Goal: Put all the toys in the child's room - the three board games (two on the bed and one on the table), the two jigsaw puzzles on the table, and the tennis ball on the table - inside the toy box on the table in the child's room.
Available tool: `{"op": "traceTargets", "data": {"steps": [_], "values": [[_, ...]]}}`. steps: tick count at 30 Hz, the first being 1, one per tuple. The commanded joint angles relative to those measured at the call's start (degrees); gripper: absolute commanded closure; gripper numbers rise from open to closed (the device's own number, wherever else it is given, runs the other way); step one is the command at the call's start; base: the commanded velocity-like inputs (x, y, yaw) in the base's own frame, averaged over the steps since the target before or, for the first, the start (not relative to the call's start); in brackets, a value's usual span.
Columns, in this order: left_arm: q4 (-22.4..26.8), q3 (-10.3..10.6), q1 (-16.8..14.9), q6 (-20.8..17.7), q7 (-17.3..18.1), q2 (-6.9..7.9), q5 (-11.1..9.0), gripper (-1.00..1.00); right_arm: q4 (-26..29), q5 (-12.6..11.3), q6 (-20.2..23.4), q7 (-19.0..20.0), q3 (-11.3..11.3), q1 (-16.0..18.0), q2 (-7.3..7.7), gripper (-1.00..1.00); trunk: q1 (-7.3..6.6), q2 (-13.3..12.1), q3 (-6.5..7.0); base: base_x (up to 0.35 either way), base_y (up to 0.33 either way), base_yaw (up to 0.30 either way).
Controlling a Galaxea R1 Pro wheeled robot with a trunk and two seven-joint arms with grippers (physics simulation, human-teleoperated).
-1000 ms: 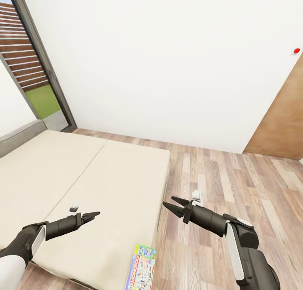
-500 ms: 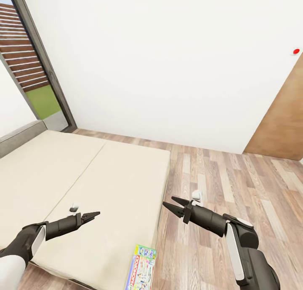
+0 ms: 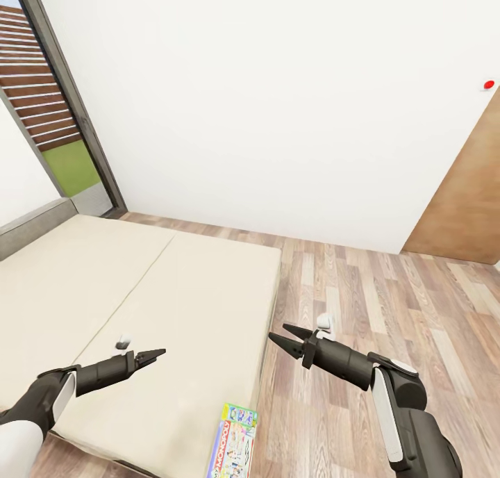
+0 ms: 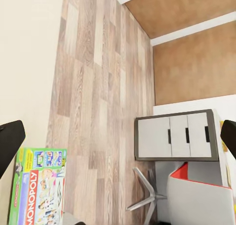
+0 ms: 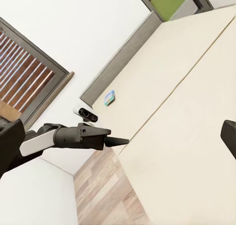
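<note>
The beige bed [image 3: 139, 283] takes up the left of the head view. A green Monopoly board game [image 3: 232, 442] lies flat at its near right corner, also seen in the left wrist view as the Monopoly box [image 4: 37, 193]. A small blue board game [image 5: 109, 97] lies on the mattress by the grey headboard. My left gripper [image 3: 157, 354] hovers over the bed's near part, its fingers [image 4: 10, 141] spread wide and empty. My right gripper [image 3: 278, 333] hangs open over the floor just off the bed's right edge, above and beyond the Monopoly box. The table is partly in view in the left wrist view; the toy box can't be made out.
Wood-plank floor [image 3: 361, 290] stretches right of the bed to a brown door [image 3: 465, 200]. A tall dark-framed window [image 3: 48, 110] stands behind the bed. A grey drawer unit [image 4: 177, 135] and a red-and-white chair [image 4: 196, 198] stand on the floor in the left wrist view.
</note>
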State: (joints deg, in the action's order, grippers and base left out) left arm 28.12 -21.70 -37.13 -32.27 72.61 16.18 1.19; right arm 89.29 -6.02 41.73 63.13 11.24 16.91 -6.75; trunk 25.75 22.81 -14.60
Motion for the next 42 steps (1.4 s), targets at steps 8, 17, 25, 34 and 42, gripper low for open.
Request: {"op": "traceTargets", "data": {"steps": [8, 17, 25, 34, 42], "values": [[0.0, -0.2, -0.1, -0.6, 0.3, -0.21, 0.1, -1.0, 0.0, -0.1, 0.4, 0.2, 0.1, 0.1, -0.06, -1.0, 0.03, 0.1, -0.11, 0.0, 0.0, 0.0], [0.0, -0.2, 0.0, -0.6, 0.2, -0.41, 0.1, -1.0, 0.0, -0.1, 0.4, 0.2, 0.1, 0.1, -0.02, -1.0, 0.03, 0.1, -0.11, 0.0, 0.0, 0.0], [0.0, -0.2, -0.1, -0.6, -0.1, -0.51, 0.1, -1.0, 0.0, -0.1, 0.4, 0.2, 0.1, 0.1, -0.02, -1.0, 0.03, 0.1, -0.1, -0.011, 0.0, 0.0], [0.0, -0.2, 0.0, -0.6, -0.2, -0.55, 0.1, -1.0, 0.0, -0.1, 0.4, 0.2, 0.1, 0.1, -0.02, -1.0, 0.03, 0.1, 0.5, -0.133, -0.01, 0.04], [0.0, -0.2, -0.1, -0.6, -0.3, -0.59, 0.1, -1.0, 0.0, -0.1, 0.4, 0.2, 0.1, 0.1, -0.02, -1.0, 0.03, 0.1, 1.25, -0.02, -0.002, 0.086]]}}
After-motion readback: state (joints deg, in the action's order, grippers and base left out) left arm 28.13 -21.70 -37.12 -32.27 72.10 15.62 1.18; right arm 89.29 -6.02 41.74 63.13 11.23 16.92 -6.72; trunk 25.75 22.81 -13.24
